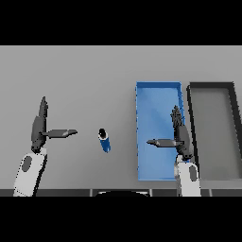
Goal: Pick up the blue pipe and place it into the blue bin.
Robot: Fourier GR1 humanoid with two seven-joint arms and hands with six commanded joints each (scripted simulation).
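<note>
A short blue pipe (104, 140) with a dark end stands upright on the grey table, between the two hands and left of the blue bin (142, 142). My left hand (38, 127) is at the left, fingers straight and thumb pointing toward the pipe, a short gap away from it. Over the right side of the blue bin hovers my right hand (181, 137), fingers straight, thumb sticking out leftward. Neither hand holds anything.
A dark grey bin (191, 123) stands right beside the blue bin, on its right. The table's front edge runs just below both wrists.
</note>
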